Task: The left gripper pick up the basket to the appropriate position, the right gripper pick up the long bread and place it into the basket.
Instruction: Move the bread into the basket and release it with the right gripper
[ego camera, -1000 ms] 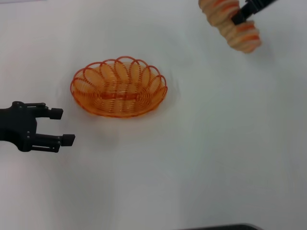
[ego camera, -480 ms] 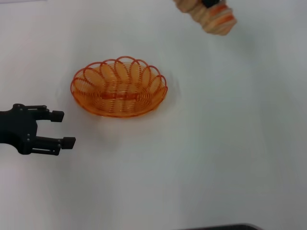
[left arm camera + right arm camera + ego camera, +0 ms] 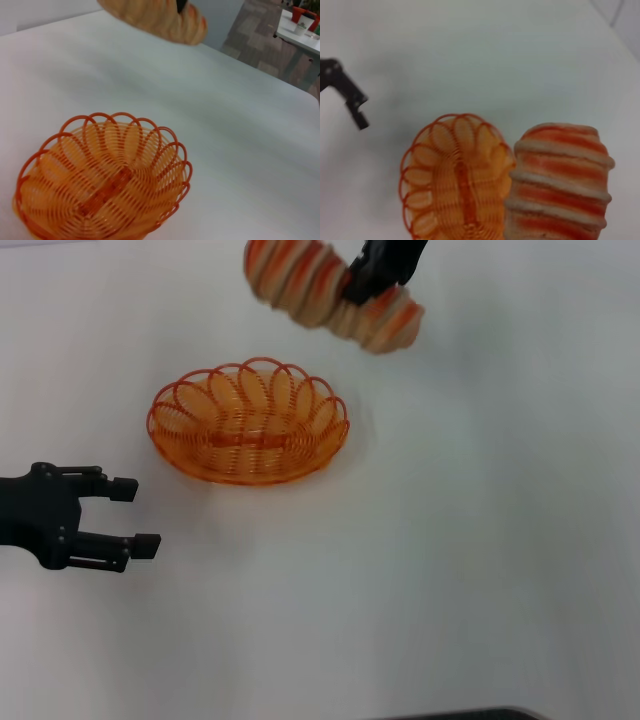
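The oval orange wire basket (image 3: 248,422) sits empty on the white table; it also shows in the left wrist view (image 3: 102,182) and the right wrist view (image 3: 455,175). My right gripper (image 3: 372,278) is shut on the long bread (image 3: 325,290), a tan loaf with orange-red stripes, held in the air just beyond the basket's far right rim. The bread shows in the left wrist view (image 3: 155,19) and right wrist view (image 3: 560,180). My left gripper (image 3: 128,512) is open and empty, low over the table to the left of the basket and apart from it.
The white table (image 3: 450,560) stretches around the basket. The table's far edge and a floor with another table (image 3: 300,30) show in the left wrist view. A dark edge (image 3: 460,713) lies at the bottom of the head view.
My right gripper has carried the long bread leftward and slightly nearer, from the far right to just beyond the basket. The left gripper has shifted slightly. The basket has not moved.
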{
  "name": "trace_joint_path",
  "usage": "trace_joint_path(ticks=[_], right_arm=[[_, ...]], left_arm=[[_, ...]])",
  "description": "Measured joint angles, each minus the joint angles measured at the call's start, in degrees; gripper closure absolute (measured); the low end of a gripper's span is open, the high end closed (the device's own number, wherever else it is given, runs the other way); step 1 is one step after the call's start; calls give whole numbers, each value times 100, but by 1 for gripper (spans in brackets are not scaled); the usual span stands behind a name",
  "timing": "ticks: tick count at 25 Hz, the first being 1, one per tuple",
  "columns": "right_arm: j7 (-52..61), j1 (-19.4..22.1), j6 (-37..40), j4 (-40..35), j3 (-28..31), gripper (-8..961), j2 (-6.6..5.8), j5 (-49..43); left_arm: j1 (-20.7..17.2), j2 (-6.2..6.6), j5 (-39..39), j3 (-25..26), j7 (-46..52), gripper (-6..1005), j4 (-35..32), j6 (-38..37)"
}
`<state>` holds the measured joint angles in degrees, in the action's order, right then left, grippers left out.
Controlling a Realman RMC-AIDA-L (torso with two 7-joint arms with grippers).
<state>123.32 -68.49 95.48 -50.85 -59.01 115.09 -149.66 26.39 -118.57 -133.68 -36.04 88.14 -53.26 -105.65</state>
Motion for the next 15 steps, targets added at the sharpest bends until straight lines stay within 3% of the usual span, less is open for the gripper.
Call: trace_joint_path(ticks=[8,15], right_arm=[[-669,-179,-104,22,-542,792,378,-67],[-865,-254,-539,232,-1111,791,467,-123]], left_arm=[[-2,-10,0,-9,-9,145,0,-35],[-2,-20,0,-8,-3,146,0,-35]])
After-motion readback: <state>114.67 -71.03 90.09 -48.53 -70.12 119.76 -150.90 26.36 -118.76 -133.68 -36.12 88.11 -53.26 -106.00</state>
